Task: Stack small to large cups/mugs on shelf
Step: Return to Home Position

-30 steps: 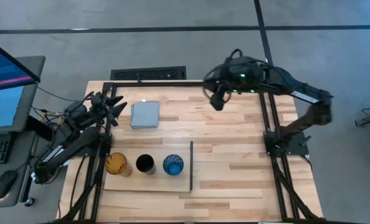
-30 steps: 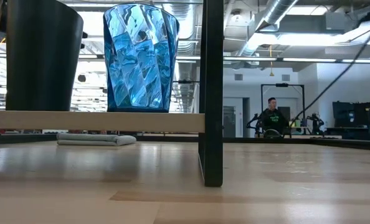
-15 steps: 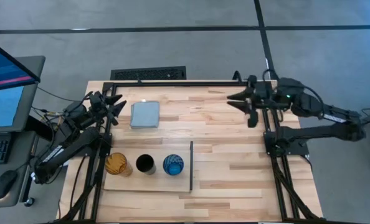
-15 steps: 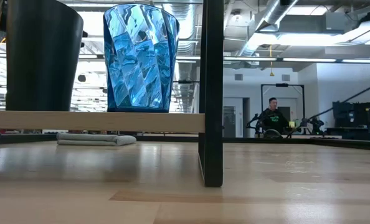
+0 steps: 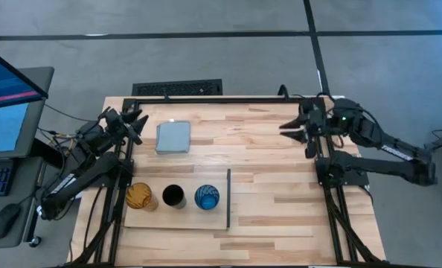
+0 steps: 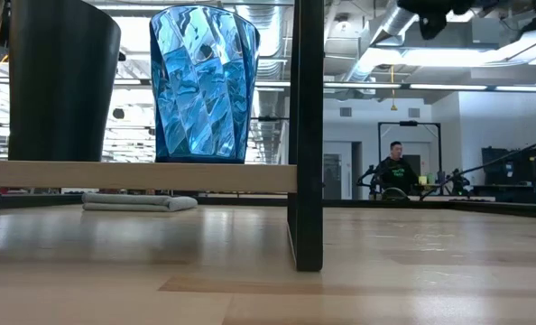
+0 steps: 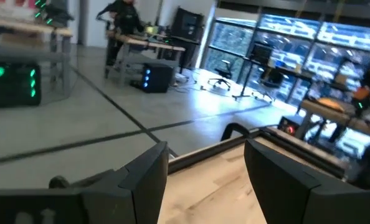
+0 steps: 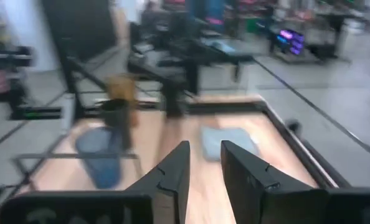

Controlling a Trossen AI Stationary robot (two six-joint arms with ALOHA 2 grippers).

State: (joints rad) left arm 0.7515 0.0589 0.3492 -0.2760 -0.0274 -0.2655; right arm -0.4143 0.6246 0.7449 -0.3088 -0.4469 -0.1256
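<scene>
Three cups lined up on the shelf (image 5: 178,219)

Amber cup (image 5: 141,196), black cup (image 5: 173,196) and blue cup (image 5: 207,196) stand side by side. The left end effector (image 5: 138,126) is wide at the desk's (image 5: 266,186) left edge. The right end effector (image 5: 294,135) is seemingly narrow, near the right edge.

Wooden desk (image 5: 273,175) carrying a shelf (image 5: 178,218) and a pad (image 5: 173,137).
The pale shelf sits toward 7 o'clock on the desk, with its black strip (image 5: 228,199) on the 3 o'clock edge. The low view shows the board raised off the desk. Three cups stand on it in a row, apart: amber cup (image 5: 141,196) at 9 o'clock, black cup (image 5: 174,196) in the middle, blue cup (image 5: 207,196) at 3 o'clock. The grey-blue pad lies flat toward 11 o'clock.
</scene>
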